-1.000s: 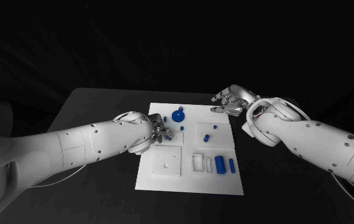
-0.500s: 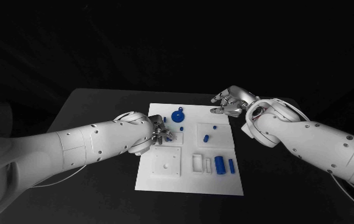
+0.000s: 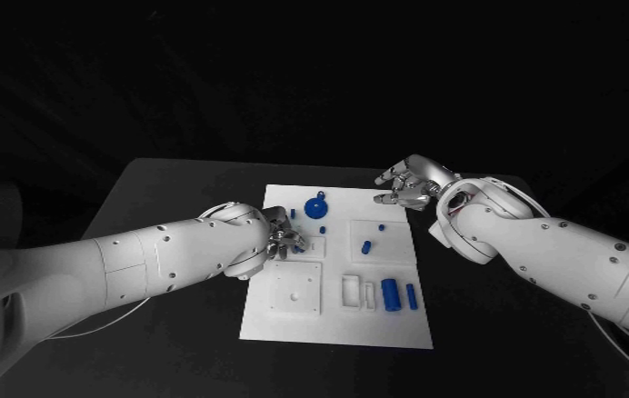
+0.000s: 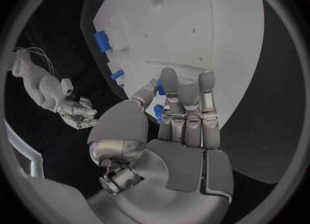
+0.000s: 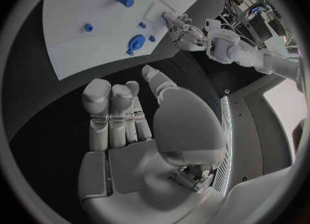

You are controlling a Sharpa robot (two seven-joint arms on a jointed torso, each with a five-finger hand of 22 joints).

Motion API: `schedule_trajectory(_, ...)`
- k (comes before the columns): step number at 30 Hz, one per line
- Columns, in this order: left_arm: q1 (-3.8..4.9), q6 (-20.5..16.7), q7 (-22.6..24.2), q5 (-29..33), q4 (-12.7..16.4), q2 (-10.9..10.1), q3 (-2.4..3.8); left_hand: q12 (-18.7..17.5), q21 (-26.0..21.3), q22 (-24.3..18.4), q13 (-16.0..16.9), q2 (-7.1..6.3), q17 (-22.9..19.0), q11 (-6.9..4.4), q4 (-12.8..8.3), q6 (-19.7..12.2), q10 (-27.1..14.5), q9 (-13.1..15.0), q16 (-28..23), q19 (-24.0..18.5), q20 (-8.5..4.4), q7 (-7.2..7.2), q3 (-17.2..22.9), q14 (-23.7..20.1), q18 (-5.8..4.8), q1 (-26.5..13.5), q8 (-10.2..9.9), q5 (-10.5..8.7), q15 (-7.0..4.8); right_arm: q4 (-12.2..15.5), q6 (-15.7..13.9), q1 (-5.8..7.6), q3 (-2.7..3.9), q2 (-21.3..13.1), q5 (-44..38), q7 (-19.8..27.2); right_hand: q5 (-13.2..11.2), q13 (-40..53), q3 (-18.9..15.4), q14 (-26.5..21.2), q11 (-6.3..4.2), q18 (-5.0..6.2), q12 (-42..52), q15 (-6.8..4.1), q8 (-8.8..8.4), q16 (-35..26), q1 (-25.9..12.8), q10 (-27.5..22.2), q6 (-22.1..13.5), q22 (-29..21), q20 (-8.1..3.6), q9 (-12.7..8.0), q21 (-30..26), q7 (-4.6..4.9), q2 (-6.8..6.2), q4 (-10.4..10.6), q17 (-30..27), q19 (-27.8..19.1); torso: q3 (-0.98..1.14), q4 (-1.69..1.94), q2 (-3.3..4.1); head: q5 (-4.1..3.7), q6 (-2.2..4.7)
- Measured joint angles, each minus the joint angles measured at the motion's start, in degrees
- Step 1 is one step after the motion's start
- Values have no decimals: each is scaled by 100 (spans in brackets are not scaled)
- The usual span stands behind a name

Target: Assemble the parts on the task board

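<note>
Head view: the left hand [image 3: 278, 236] sits over the white plastic task board [image 3: 394, 325], fingers curled down and touching a small blue peg [image 4: 158, 112] beside them; whether it grips, I cannot tell. Beyond the board's far right corner, the right hand [image 3: 406, 184] hangs curled, empty.

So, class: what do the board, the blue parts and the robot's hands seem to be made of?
Board: likely matt white plastic, with an even, dull face. Blue parts: probably plastic, uniformly coloured. Left hand and right hand: metallic-looking silver with soft glints, possibly coated plastic.
</note>
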Motion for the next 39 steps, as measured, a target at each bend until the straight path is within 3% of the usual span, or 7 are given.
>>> schedule_trajectory(9,-21,-385,127,43,197,-171,-12,29,0,-1,19,77,0,5,-1,0,5,19,27,3,-3,0,1,-7,0,-77,-8,36,8,-9,9,-13,0,-8,2,0,0,0,0,0,0,0,0,0,0,0,0,0,0,0,0,0,-18,0,0,0,-6,0,0,0,1,-23,-15)
schedule_trajectory(19,-21,-736,263,121,266,-187,-8,50,0,-1,27,95,-24,5,-2,0,10,68,50,23,-23,0,0,33,0,-95,-8,-34,-13,-26,25,-25,0,-9,4,0,0,1,0,0,1,0,0,0,0,0,0,1,0,-1,0,0,-18,-1,0,0,-6,0,6,2,1,-20,-26)
schedule_trajectory(28,-28,-853,310,72,276,-139,-11,50,0,1,17,95,-25,5,5,0,10,98,50,23,-23,0,37,33,0,-95,-2,-92,-12,-24,38,-27,0,-16,5,-1,0,1,0,0,1,0,0,0,0,0,0,1,0,-1,0,0,-18,-1,0,0,-6,0,10,2,1,-14,-37)
schedule_trajectory(39,-97,-857,273,-64,217,-86,-14,50,0,2,17,89,-25,6,-2,0,11,110,49,22,-23,0,44,41,0,-89,-9,-108,-1,-18,44,-28,0,-21,6,-3,0,1,16,0,9,0,0,0,0,0,-45,9,1,-1,0,0,-18,-2,0,16,-5,0,10,-3,0,-10,-48)
